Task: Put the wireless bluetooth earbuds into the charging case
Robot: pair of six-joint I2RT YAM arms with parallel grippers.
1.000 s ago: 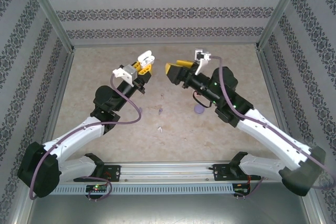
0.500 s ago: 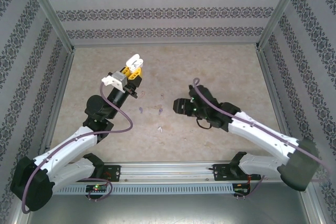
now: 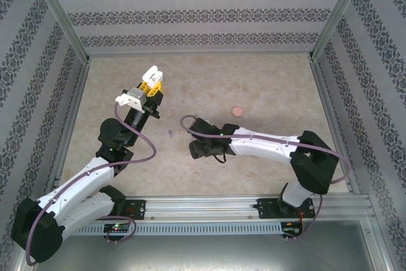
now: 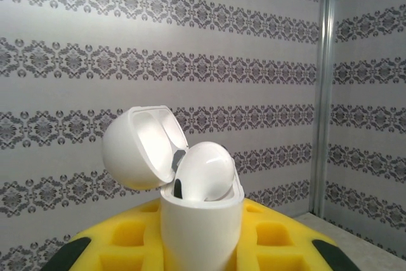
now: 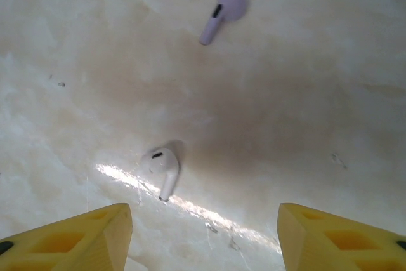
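Left hand (image 3: 151, 88) is raised, clamped on glossy white case (image 4: 200, 220) — lid open; right hand (image 5: 203, 233) is spread above 1 stemmed earbud (image 5: 162, 166).

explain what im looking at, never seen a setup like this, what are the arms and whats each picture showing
These are two robot arms bolted at the near edge of a table. The wide picture comes from a fixed camera above and behind them. The other two come from small cameras on each wrist, looking out past that arm's tip. The left arm's yellow fingers are shut on a white charging case, held upright with its lid open. The right arm's yellow fingers are open and empty, pointing down at the table, where a white earbud and a purple earbud lie. The job is putting earbuds into the case.
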